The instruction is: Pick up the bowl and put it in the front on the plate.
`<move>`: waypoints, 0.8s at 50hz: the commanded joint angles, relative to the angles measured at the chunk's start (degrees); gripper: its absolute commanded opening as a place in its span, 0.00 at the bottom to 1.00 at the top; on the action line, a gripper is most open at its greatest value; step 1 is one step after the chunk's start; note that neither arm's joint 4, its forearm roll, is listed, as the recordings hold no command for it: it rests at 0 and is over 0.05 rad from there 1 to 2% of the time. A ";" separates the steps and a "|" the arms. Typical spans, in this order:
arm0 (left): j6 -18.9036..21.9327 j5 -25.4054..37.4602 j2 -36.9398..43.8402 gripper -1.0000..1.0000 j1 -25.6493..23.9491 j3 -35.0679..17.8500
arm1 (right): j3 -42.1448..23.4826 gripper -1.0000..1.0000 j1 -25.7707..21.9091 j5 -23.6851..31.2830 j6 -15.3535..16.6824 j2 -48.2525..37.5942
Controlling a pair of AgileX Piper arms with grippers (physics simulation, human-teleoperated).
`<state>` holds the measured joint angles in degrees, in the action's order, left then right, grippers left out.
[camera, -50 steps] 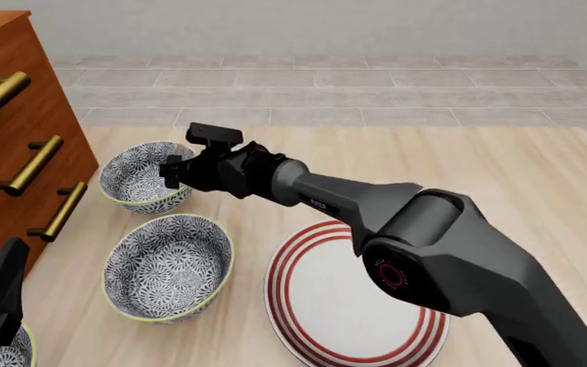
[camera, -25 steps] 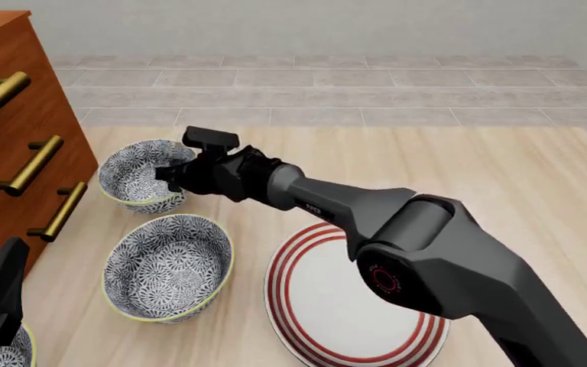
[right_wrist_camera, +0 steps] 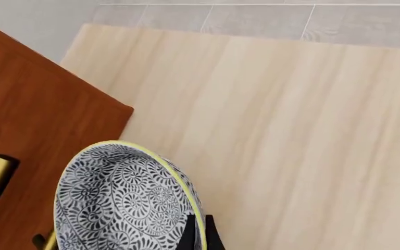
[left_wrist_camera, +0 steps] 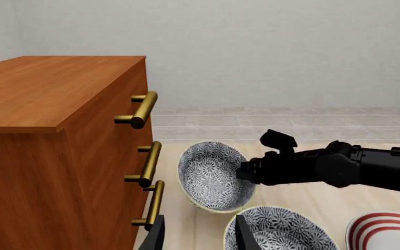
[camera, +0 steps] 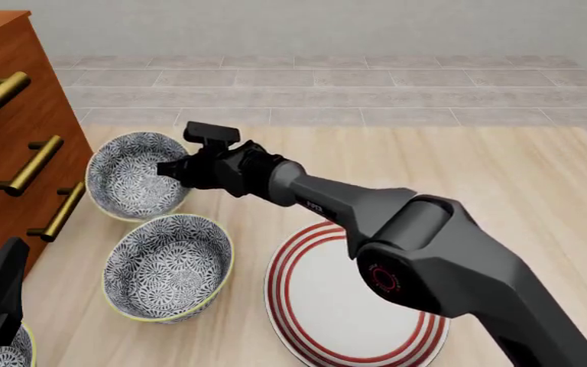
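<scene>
Front view: right gripper (camera: 178, 170) has its jaws pinched on the rim of the bowl (camera: 131, 177), which is tilted w/ its open side toward the camera, near the table's left edge beside the wooden dresser (camera: 13, 130). A 2nd bowl (camera: 166, 266) sits upright closer to the near edge, just left of the plate (camera: 345, 306). Left gripper (left_wrist_camera: 198, 235) hangs at the near-left corner, jaws parted, holding nothing.
</scene>
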<state>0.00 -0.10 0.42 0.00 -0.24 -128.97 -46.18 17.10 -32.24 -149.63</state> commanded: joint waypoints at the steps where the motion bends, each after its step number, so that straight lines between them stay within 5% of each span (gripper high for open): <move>1: 0.00 0.00 0.00 1.00 0.00 0.00 | -1.87 0.00 0.58 0.42 0.04 0.53; 15: 0.00 0.00 0.00 1.00 0.00 0.00 | -4.75 0.00 2.03 2.07 0.47 1.16; 40: 0.00 0.00 0.00 1.00 0.00 0.00 | 2.59 0.00 6.70 1.90 3.00 9.30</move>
<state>0.00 -0.10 0.42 0.00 -0.24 -127.93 -41.39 18.77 -30.27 -143.17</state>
